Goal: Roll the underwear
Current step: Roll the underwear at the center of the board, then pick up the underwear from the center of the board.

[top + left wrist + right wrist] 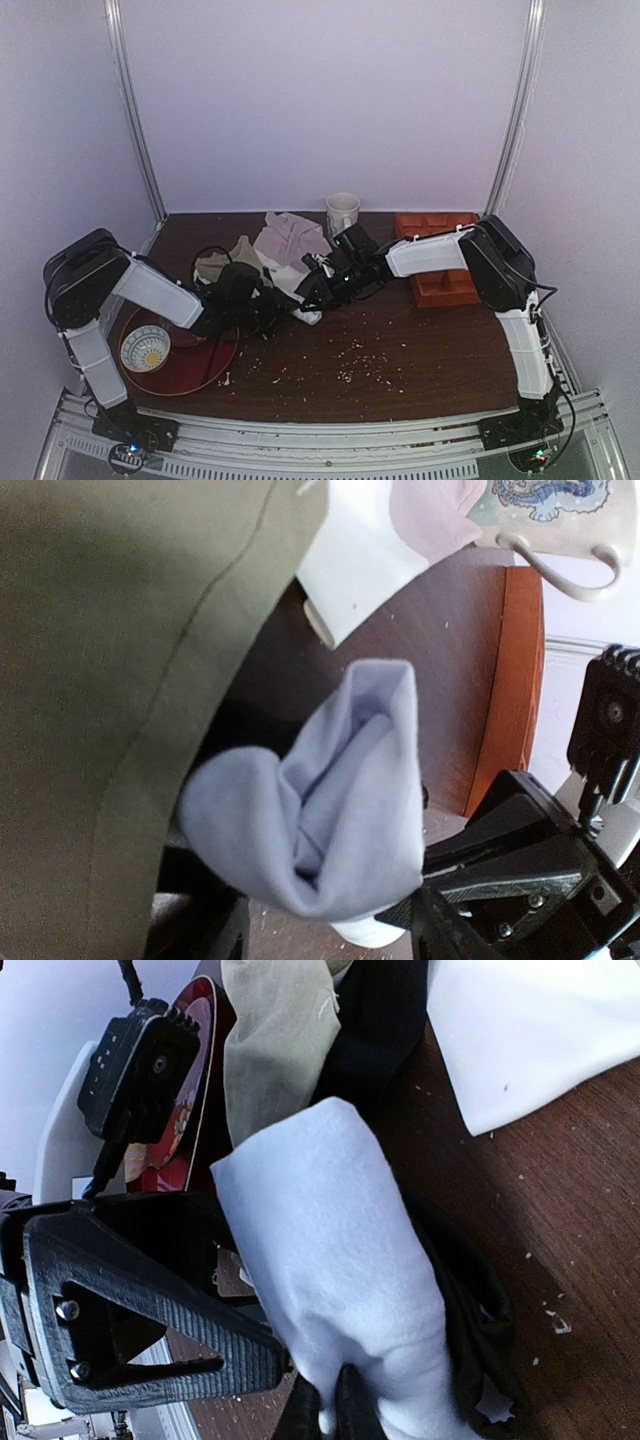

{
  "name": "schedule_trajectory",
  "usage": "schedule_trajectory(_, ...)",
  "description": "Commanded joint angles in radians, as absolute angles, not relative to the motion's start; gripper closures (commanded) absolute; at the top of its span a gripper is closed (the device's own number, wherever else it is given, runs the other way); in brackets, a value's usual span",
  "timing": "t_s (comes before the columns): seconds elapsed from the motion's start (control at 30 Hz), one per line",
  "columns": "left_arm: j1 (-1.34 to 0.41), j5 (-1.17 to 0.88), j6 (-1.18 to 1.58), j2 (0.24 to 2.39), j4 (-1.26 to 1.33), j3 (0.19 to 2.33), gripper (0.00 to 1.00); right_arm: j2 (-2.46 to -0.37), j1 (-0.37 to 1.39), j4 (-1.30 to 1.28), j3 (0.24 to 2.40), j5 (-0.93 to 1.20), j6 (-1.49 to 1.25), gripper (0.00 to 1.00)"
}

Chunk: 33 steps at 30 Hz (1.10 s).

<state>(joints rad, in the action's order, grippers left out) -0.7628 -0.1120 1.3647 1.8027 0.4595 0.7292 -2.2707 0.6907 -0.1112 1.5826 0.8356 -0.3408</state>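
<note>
We look down on a dark brown wooden table, where two grippers meet near the middle. Between them is the underwear: pale lavender-blue stretch-cotton boxer briefs wound into a short, fat tube. From the left wrist we see its open end, with the layers curling inward. The waistband lettering is not visible.

The right gripper has its black ribbed fingers pressed together on one end of the tube, pinching the cloth. We judge that this pinch is what stops the layers from springing loose. The left gripper is spread wide, with one finger on each side of the tube's other end, and does not appear to press it. We read that as the bundle being in the right gripper's care alone, and the rolling looks nearly or fully done. We cannot tell whether the tube rests on the wood or hangs just above it.

An olive-beige cotton garment lies just beside the roll on the left, and a pale pinkish-grey crumpled cloth lies just behind it. Both are close enough to snag. A white ceramic mug, an orange-red plastic tray and a round red plate carrying a white patterned bowl sit well apart, toward the table's edges. Pale crumbs dot the wood.
</note>
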Motion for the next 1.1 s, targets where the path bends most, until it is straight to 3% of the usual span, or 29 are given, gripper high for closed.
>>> schedule_trajectory(0.0,-0.762,-0.029,1.418,1.826,0.565,0.719,0.25,-2.296,0.687,-0.185,1.542,0.802,-0.353,1.0)
schedule_trajectory(0.63,-0.781,0.035,1.5,1.918,0.598,0.773,0.29,-2.29,0.686,-0.16,1.527,0.834,-0.36,1.0)
schedule_trajectory(0.9,-0.783,0.061,1.486,1.924,0.547,0.817,0.47,-2.29,0.686,-0.163,1.526,0.841,-0.357,1.0)
schedule_trajectory(0.97,-0.782,0.06,1.483,1.926,0.545,0.819,0.62,-2.29,0.686,-0.164,1.525,0.84,-0.357,1.0)
schedule_trajectory(1.07,-0.783,0.056,1.484,1.93,0.544,0.819,0.74,-2.289,0.686,-0.165,1.525,0.841,-0.354,1.0)
